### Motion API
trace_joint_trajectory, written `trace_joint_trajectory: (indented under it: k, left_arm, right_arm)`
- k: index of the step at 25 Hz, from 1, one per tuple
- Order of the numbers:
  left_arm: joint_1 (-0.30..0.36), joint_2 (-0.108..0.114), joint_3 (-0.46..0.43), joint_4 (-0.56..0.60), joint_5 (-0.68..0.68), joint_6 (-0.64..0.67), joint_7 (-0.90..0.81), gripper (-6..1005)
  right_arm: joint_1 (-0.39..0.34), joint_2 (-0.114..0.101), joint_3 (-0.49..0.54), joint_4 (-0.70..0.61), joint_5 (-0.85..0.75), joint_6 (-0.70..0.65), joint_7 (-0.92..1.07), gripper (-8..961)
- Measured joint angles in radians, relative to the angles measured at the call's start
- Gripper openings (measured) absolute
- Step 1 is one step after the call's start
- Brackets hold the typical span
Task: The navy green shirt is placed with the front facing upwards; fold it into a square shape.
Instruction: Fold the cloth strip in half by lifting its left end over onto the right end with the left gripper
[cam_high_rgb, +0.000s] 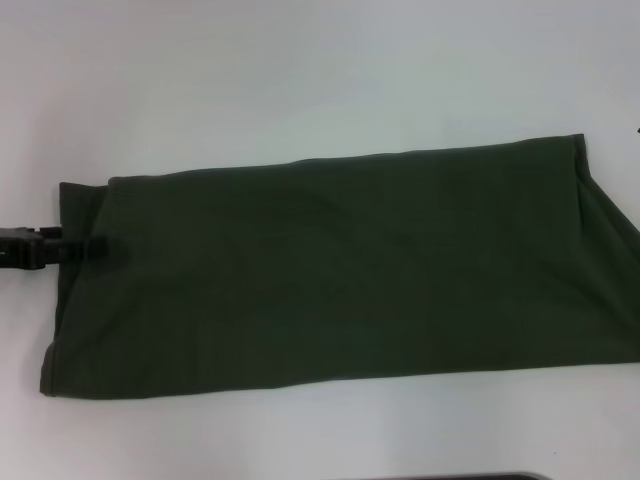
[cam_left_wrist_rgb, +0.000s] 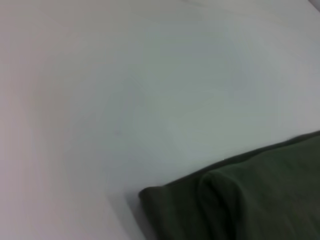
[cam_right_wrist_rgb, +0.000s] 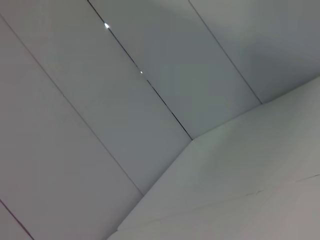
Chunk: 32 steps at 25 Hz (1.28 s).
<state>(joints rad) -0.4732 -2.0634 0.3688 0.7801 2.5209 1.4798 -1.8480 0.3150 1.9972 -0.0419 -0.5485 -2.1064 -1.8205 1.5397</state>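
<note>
**Desk:** Where is the navy green shirt (cam_high_rgb: 340, 270) lying?

**Photographer:** In the head view it is stretching across the white table (cam_high_rgb: 300, 70) as a long folded band, plain green side up, from the left third of the frame out past the right edge. Its upper edge is slanting up toward the right; its lower edge is running nearly level, with a strip of bare table below. The upper third or so of the frame is showing open tabletop.

**Desk:** And the tool?

**Photographer:** The left gripper (cam_high_rgb: 92, 247) is reaching in from the left edge, its dark tip lying over the shirt's left end. Whether its fingers are apart or clamped on cloth, I cannot tell.

**Desk:** What are the wrist views adding?

**Photographer:** The left wrist view is showing a folded corner of the shirt (cam_left_wrist_rgb: 240, 200) at lower right, layered edges visible, white table (cam_left_wrist_rgb: 125, 90) everywhere else. The right wrist view is showing only pale panels (cam_right_wrist_rgb: 100, 110) with thin dark seams and a white surface, no shirt.
</note>
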Motion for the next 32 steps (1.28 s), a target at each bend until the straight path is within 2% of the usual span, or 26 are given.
trace_joint_trajectory:
  k: [7, 27, 30, 32]
  left_arm:
    - [-0.010, 0.003, 0.025, -0.018, 0.009, 0.004, 0.003, 901]
    - [-0.012, -0.011, 0.041, -0.017, 0.010, 0.017, 0.016, 895]
    - [-0.011, -0.011, 0.040, -0.017, 0.011, 0.012, 0.007, 718]
    - [-0.011, -0.012, 0.047, -0.017, 0.014, 0.017, 0.004, 677]
  right_arm:
    - [-0.001, 0.000, 0.001, 0.000, 0.000, 0.000, -0.001, 437]
    - [-0.009, 0.000, 0.000, 0.004, 0.000, -0.001, -0.004, 412]
    - [-0.010, 0.000, 0.000, 0.002, 0.000, -0.004, -0.004, 408]
    - [-0.010, 0.000, 0.000, 0.001, 0.000, -0.005, -0.004, 405]
